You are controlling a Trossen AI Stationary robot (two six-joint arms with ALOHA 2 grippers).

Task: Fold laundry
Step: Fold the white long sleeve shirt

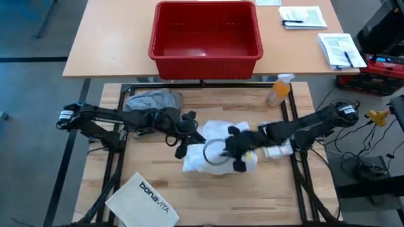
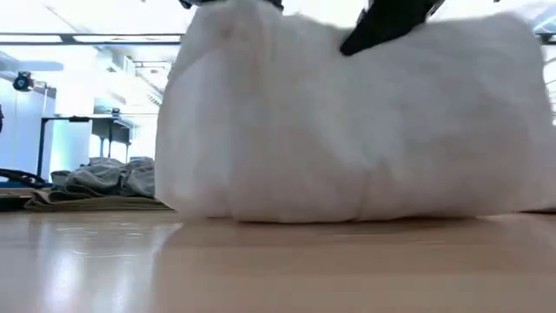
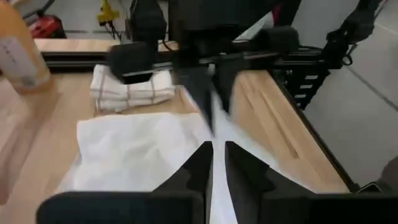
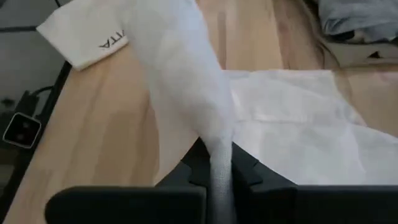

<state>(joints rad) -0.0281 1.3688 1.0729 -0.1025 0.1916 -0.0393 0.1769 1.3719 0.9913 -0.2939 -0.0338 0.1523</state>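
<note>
The large white shirt (image 1: 214,146) lies bunched in the middle of the table; in the low view the shirt (image 2: 347,130) fills most of the picture, its lower edge on the tabletop. My left gripper (image 1: 184,150) is shut on its left side and my right gripper (image 1: 238,164) is shut on its near right side. The grey T-shirt (image 1: 151,101) lies crumpled at the far left, in the low view resting on a flat khaki-tan piece (image 2: 95,202). My left gripper pinches a thin fold of the white shirt (image 3: 217,140) between its two fingers (image 3: 193,171). From there the cloth runs on to my other gripper farther off. One layer or several, I cannot tell. My right gripper pinches a bunched, rope-like gather of the white shirt (image 4: 219,155) between its two fingers (image 4: 245,171). The gather stretches away from the fingers as a narrow band, while the rest of the shirt lies spread on the table (image 4: 298,118).
A stiff white "bonavita" bag (image 1: 142,202) lies at the near left corner. A small folded white cloth (image 1: 276,150) sits right of the shirt, under my right arm. An orange spray bottle (image 1: 278,89) stands at the far right. A red bin (image 1: 205,31) stands on the table behind.
</note>
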